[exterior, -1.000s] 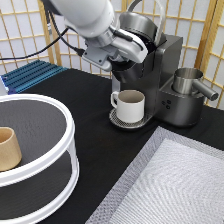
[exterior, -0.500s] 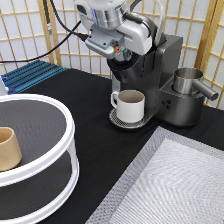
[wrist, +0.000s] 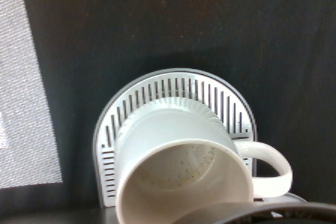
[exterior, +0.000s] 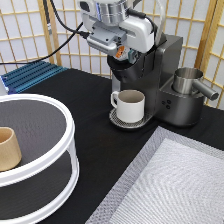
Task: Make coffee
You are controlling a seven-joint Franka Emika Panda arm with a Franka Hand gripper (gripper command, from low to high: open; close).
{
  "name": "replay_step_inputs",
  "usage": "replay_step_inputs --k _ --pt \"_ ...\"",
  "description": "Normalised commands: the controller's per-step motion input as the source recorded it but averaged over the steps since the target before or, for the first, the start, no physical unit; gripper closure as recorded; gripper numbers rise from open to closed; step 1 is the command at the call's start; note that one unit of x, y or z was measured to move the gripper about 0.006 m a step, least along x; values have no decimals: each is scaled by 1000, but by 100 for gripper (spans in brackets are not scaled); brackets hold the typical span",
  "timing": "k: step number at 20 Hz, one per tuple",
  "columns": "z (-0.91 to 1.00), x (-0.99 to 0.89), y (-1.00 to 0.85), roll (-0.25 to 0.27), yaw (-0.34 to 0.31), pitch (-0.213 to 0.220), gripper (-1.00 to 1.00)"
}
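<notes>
Exterior view, far left: tan cup (exterior: pixel 9 148) sits on the upper tier of a round white two-level rack (exterior: pixel 60 165), lower left of frame. Blue ridged mat (exterior: pixel 31 75) lies behind it at left, near the lattice screen. Black table (exterior: pixel 100 135) runs across the middle.

Top centre: the gripper (exterior: pixel 121 53) hangs over the open brew head of the black coffee machine (exterior: pixel 150 75). An orange-and-white bit, the coffee pod (exterior: pixel 120 51), shows at the gripper's tip, right at the machine's top opening. Cannot tell whether the fingers are closed on it or spread, as they are hidden by the hand body.

Below that, centre: white mug (exterior: pixel 131 105) with handle facing the frame's left stands on the machine's round slotted drip tray (exterior: pixel 117 120). Wrist view shows the same mug (wrist: pixel 187 185) from above, empty inside, sitting on the tray (wrist: pixel 176 95).

Right: metal jug (exterior: pixel 189 81) with a handle sits on the machine's side platform. Lower right: grey woven mat (exterior: pixel 170 185).
</notes>
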Motion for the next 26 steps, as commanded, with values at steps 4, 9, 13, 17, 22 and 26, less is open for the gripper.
replay_step_inputs --k 4,9,13,17,22,26 --pt "241 -483 -634 -29 -4 -92 -100" --pt "496 -471 -329 -51 -32 -54 -100" --pt "989 -169 532 -122 -23 -25 -100" --pt "1000 316 909 -144 -1 35 -100" --pt "989 497 928 -187 0 86 -100" --pt "702 398 650 -273 -6 116 -100"
